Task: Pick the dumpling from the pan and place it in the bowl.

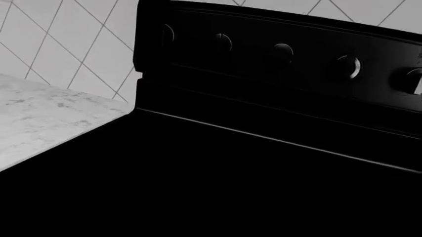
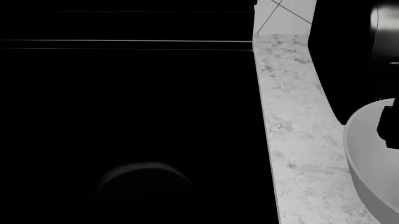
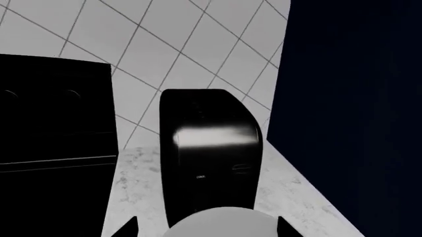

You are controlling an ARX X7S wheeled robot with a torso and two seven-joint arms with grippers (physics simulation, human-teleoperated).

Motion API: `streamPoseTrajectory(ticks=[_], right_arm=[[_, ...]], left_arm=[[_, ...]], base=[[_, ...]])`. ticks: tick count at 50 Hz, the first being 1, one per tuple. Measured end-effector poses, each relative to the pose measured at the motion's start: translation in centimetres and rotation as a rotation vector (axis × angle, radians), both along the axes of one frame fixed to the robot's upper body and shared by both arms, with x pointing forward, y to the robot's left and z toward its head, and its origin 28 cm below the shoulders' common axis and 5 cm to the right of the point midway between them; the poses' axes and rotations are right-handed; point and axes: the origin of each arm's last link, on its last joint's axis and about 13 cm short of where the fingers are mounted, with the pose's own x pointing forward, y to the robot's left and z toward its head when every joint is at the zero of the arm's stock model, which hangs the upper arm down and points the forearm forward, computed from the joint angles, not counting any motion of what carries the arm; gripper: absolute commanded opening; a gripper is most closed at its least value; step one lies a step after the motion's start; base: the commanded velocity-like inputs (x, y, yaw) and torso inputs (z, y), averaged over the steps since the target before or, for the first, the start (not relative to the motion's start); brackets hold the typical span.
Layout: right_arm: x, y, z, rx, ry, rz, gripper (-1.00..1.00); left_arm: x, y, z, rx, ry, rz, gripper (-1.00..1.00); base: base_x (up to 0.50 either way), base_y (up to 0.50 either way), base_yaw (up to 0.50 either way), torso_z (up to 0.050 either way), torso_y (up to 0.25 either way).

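Observation:
The light grey bowl (image 2: pixel 365 163) stands on the marble counter at the right edge of the head view. Its rim also shows in the right wrist view (image 3: pixel 221 226). My right gripper (image 3: pixel 205 230) is open, with its two dark fingertips (image 3: pixel 125 229) wide apart on either side of the bowl's rim and nothing between them. A dark part of it shows over the bowl in the head view (image 2: pixel 389 128). A faint curved highlight marks the pan (image 2: pixel 143 170) on the black stovetop. The dumpling is not visible. My left gripper cannot be made out against the black stove.
A black toaster (image 3: pixel 211 148) stands on the counter just behind the bowl. The stove's back panel with several knobs (image 1: pixel 283 52) faces the left wrist camera. A marble counter (image 1: pixel 46 113) and a tiled wall flank the stove. A dark blue wall (image 3: pixel 356 108) is beside the toaster.

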Motion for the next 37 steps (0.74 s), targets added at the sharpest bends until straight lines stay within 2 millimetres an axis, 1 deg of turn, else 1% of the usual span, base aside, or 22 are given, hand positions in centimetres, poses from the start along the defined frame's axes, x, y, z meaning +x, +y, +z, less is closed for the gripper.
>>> streamPoseTrajectory(ticks=[15, 27, 37], right_arm=[[0.1, 2.3, 1.1, -0.044, -0.063, 0.125, 1.00], [0.7, 4.8, 1.3, -0.069, -0.103, 0.274, 1.00], [0.9, 6.4, 1.5, -0.086, -0.144, 0.376, 1.00]], left_arm=[[-0.3, 0.1, 0.3, -0.005, -0.004, 0.002, 1.00], [-0.5, 0.1, 0.3, -0.007, -0.002, 0.007, 1.00], [-0.5, 0.0, 0.1, -0.010, 0.002, 0.008, 1.00]], base=[[0.00, 0.00, 0.00, 0.000, 0.000], [0.00, 0.00, 0.00, 0.000, 0.000], [0.00, 0.00, 0.00, 0.000, 0.000]])
